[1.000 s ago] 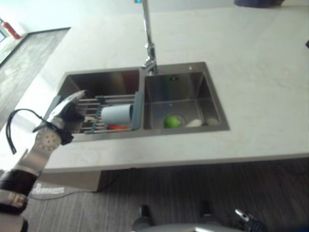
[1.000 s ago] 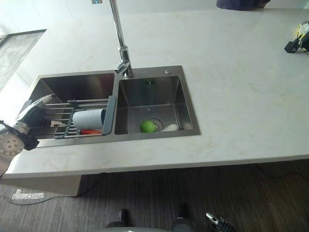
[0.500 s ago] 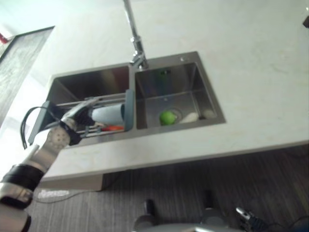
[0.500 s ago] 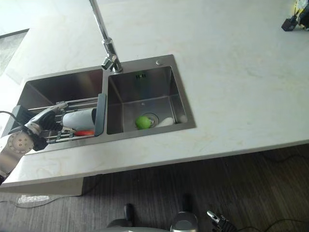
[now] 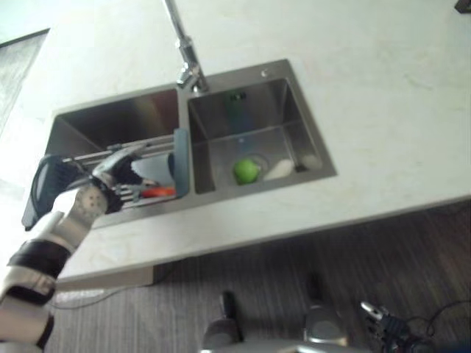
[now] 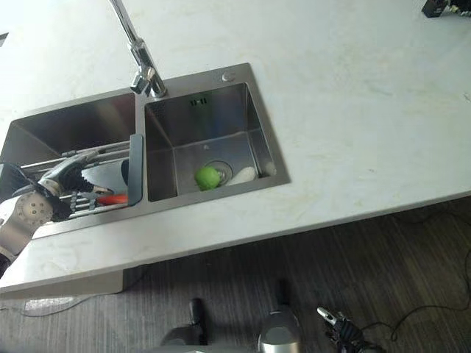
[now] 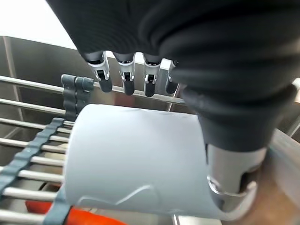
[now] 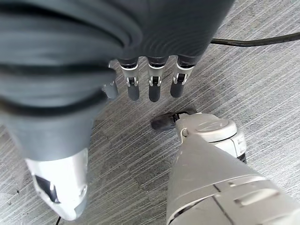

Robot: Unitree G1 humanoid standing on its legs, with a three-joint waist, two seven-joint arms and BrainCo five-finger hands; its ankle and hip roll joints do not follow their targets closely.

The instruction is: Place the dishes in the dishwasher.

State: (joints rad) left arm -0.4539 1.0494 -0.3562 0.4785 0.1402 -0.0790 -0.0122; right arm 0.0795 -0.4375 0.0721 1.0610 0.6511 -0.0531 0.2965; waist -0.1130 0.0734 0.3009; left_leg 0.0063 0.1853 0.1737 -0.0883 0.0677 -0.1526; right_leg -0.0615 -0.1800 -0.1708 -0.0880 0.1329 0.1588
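A pale blue-grey cup (image 7: 136,159) lies on its side on a wire rack (image 7: 28,154) across the left basin of the steel sink (image 5: 313,140). My left hand (image 5: 110,175) reaches over the rack from the left. Its fingers (image 7: 125,77) hang straight above the cup's far side and its thumb (image 7: 229,187) stands by the cup's rim. The hand is open, close round the cup (image 6: 110,174) without gripping it. An orange-red item (image 5: 156,192) lies under the rack bars. My right hand (image 8: 154,86) hangs open low over the floor.
A green ball-like thing (image 5: 246,171) and a white item (image 5: 281,169) lie in the right basin. The tall faucet (image 5: 184,51) rises behind the divider. The rack's dark end bar (image 5: 180,162) stands by the divider. Pale countertop (image 5: 368,95) surrounds the sink.
The camera has shifted. My left hand has moved from the sink's left edge in over the rack, up to the cup. The cup lies where it was.
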